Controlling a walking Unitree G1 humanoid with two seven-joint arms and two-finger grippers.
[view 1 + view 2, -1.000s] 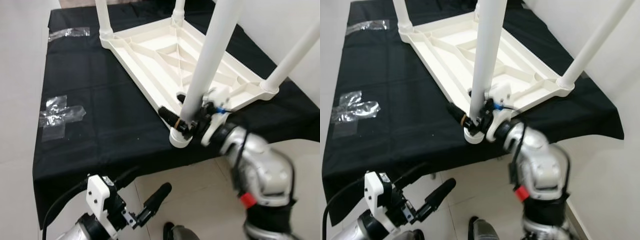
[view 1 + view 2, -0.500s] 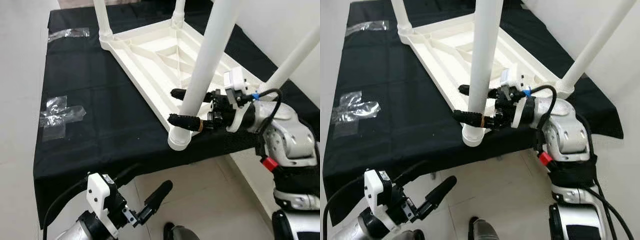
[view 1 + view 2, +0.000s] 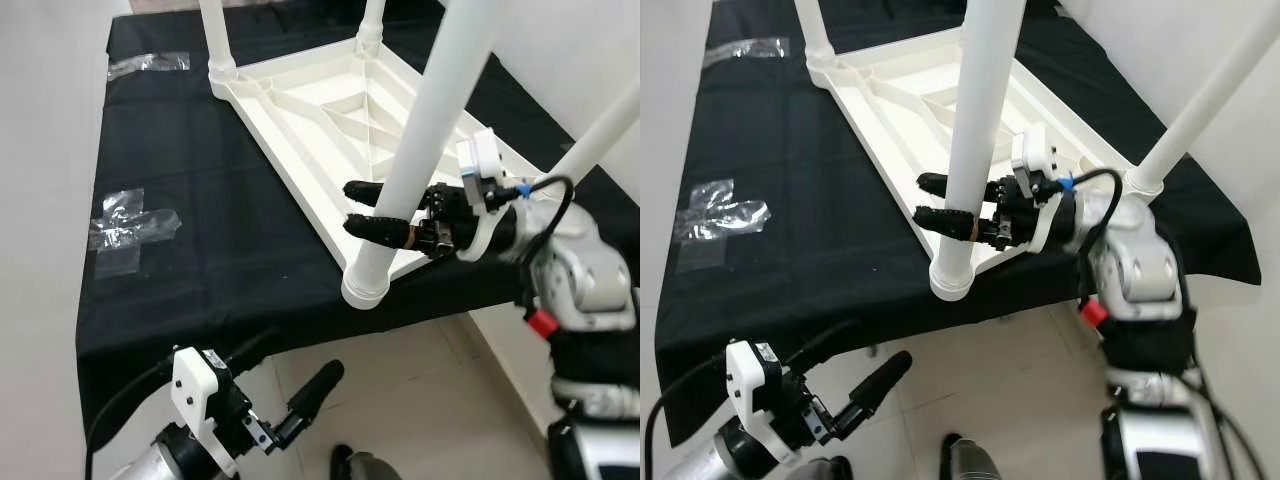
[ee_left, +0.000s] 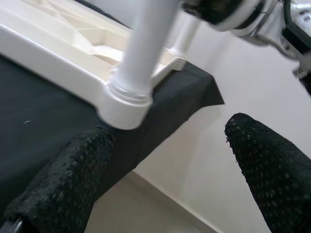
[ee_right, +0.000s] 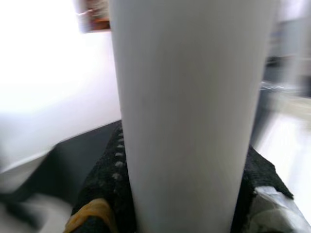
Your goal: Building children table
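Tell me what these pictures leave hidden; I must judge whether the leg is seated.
- Near leg: top cut off by the eye views' upper edge.
- Its socket: joint depth hidden inside the collar.
- Right gripper: pad contact hidden behind the leg; right wrist view blurred.
- Upturned table top: underside hidden against the black cloth.

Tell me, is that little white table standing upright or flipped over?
Flipped over: the white table lies top-down on the black cloth, legs pointing up, the right claw around the nearest leg.
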